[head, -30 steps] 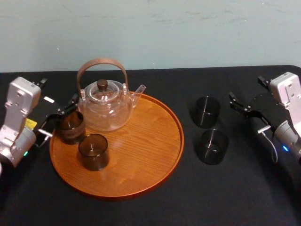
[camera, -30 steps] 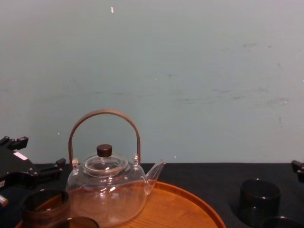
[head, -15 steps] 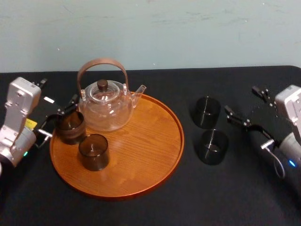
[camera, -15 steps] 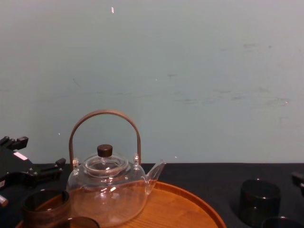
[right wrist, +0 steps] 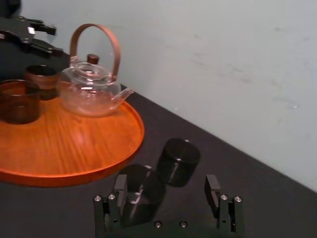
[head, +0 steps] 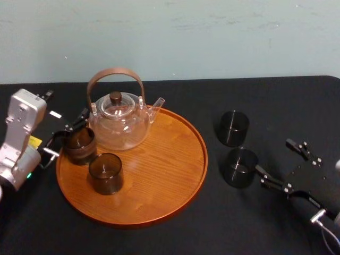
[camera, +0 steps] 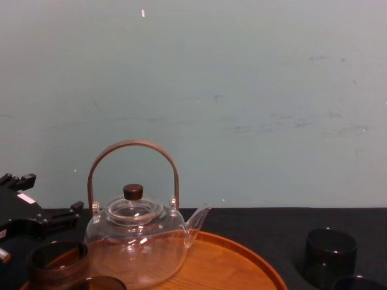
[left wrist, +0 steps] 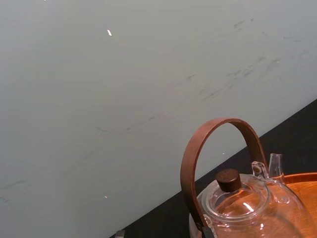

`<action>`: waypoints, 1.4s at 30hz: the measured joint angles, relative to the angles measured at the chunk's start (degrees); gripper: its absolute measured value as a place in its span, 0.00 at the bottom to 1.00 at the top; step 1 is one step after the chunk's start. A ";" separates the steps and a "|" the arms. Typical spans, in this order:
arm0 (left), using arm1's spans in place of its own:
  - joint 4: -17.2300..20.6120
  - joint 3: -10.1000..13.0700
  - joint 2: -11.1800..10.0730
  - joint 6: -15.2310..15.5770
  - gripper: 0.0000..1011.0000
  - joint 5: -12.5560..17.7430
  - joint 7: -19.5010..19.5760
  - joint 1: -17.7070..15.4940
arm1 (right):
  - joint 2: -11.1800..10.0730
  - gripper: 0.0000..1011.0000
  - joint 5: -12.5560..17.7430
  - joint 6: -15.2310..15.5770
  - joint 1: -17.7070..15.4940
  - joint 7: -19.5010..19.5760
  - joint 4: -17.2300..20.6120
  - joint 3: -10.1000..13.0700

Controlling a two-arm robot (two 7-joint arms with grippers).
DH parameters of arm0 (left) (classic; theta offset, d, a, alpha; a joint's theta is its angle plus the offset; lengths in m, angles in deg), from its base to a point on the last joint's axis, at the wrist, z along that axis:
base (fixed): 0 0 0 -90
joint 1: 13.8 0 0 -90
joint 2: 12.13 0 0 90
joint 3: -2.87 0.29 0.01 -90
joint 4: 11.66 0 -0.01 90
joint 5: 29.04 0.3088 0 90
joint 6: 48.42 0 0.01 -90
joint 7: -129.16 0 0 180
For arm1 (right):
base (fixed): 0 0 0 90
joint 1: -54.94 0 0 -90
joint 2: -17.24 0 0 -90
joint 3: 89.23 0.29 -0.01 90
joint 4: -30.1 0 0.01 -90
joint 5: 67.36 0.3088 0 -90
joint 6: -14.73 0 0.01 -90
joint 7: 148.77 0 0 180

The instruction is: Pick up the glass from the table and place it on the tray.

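Right claw spread wide, low, just beside nearer dark glass standing on desk right of tray; judged: centre both fingers round it before closing, clear of far glass; left claw open, idle at tray's left edge

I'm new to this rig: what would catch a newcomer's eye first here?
The large round wooden tray sits left of centre on the black table, carrying a glass teapot and two dark glasses. Two more dark glasses stand on the table to its right, with the open right gripper close by the nearer one; the left gripper rests at the tray's left edge.
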 joint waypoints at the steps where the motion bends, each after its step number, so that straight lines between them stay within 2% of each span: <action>1: 0.00 0.00 0.00 0.00 0.99 0.00 0.00 0.00 | -0.05 0.99 0.11 -0.07 -0.33 -0.13 0.15 0.10; 5: 0.00 0.00 0.00 0.00 0.99 0.00 0.00 0.00 | -0.09 0.99 0.48 -0.18 -1.84 -1.05 0.79 0.55; 10: 0.00 0.00 0.00 0.00 0.99 0.00 0.00 0.00 | 0.52 0.99 0.89 0.24 -2.04 -2.30 0.77 0.64; 28: 0.00 0.00 0.00 0.00 0.99 0.00 0.00 0.00 | 5.14 0.99 3.50 7.04 2.28 -8.67 -4.30 -0.57; 42: 0.00 0.00 0.00 0.00 0.99 0.00 0.00 0.00 | 7.59 0.99 2.23 8.47 3.73 -9.74 -6.89 0.46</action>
